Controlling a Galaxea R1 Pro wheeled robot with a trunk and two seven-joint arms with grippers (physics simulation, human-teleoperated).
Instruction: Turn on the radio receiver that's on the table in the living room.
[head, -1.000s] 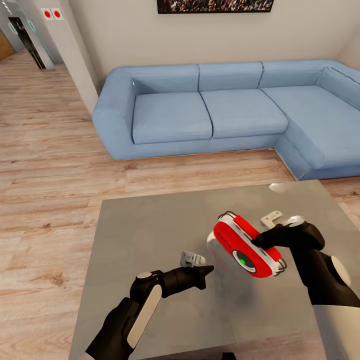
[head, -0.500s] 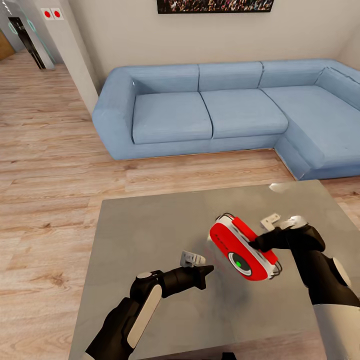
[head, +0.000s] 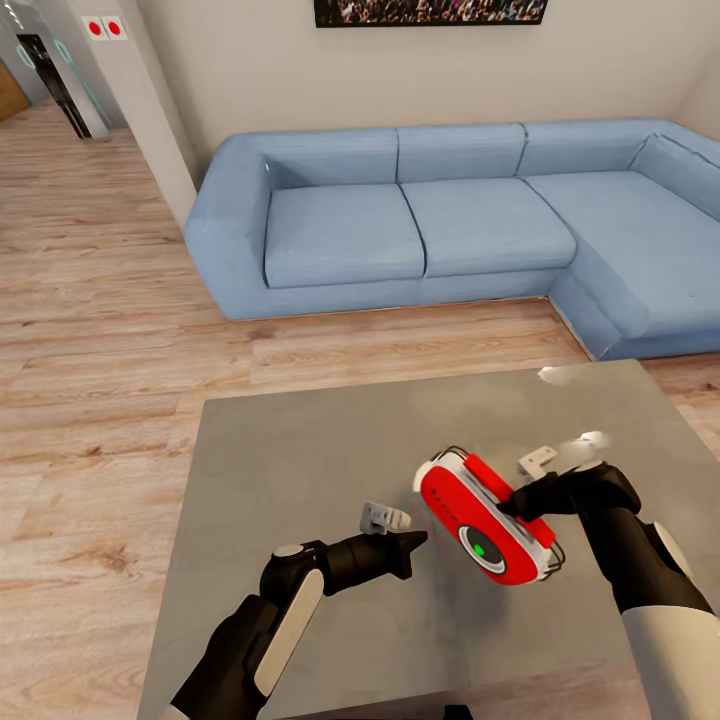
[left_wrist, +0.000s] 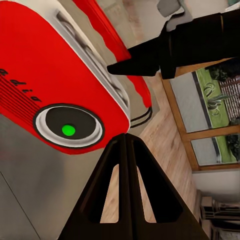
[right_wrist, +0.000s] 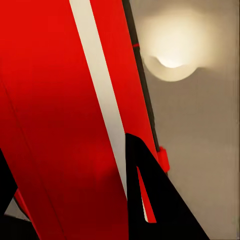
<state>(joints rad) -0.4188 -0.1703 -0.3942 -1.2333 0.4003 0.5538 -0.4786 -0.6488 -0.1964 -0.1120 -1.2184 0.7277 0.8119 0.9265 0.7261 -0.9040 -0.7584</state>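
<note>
Radio receiver (head: 485, 518), red with a pale edge band, sits lifted over the right part of the grey table (head: 300, 450), tilted so that its face with the round dial (head: 484, 549) looks toward the near left. The right gripper (head: 515, 497) has its fingers closed on the red carrying handle above the case; in the right wrist view a dark finger (right_wrist: 150, 200) lies flat against the red shell and the white band. The left gripper (head: 412, 542) hangs just left of the radio, apart from it; in the left wrist view its two fingers meet in a point, nothing between them, aimed just below the dial with the green centre (left_wrist: 69, 130).

By its look the case is a hard, smooth, rigid shell, probably light enough for one gripper, and likely slippery under a narrow pinch on a rounded edge. A push on the dial could twist it in that hold, so I judge the handle the best place to grip, with the press square to the face and gentle. The wide red handle (head: 452, 429) is what I hold it by
</note>
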